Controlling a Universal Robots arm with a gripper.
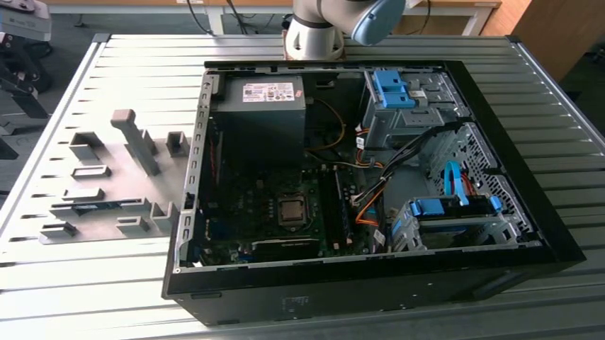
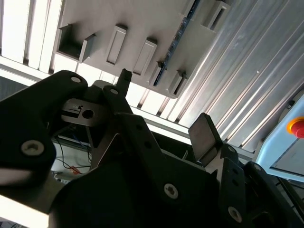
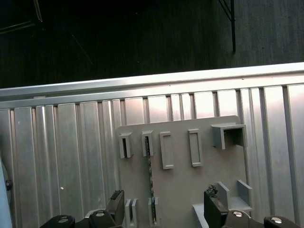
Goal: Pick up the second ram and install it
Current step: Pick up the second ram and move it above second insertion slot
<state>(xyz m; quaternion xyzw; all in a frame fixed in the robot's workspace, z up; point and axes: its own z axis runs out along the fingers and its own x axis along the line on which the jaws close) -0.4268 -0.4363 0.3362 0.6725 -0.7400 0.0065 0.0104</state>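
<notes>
The second ram (image 3: 150,167) is a thin blue-green stick standing on edge in slotted grey holders on a grey plate (image 3: 180,190). In the second wrist view the second ram (image 2: 174,42) shows edge-on, beyond the fingertips. In the exterior view the second ram (image 1: 98,207) lies on the plate at the exterior view's left, beside the computer case. My gripper (image 3: 164,204) is open, its two black fingers either side of the stick's line and well apart from it. In the second wrist view the gripper (image 2: 164,102) holds nothing.
An open black computer case (image 1: 529,244) sits mid-table, with the motherboard's black slots (image 1: 333,202), cables and blue drive brackets inside. Several grey block holders (image 1: 137,142) stand on the plate. The table (image 1: 85,283) is ribbed metal. A red button (image 2: 297,126) sits off to one side.
</notes>
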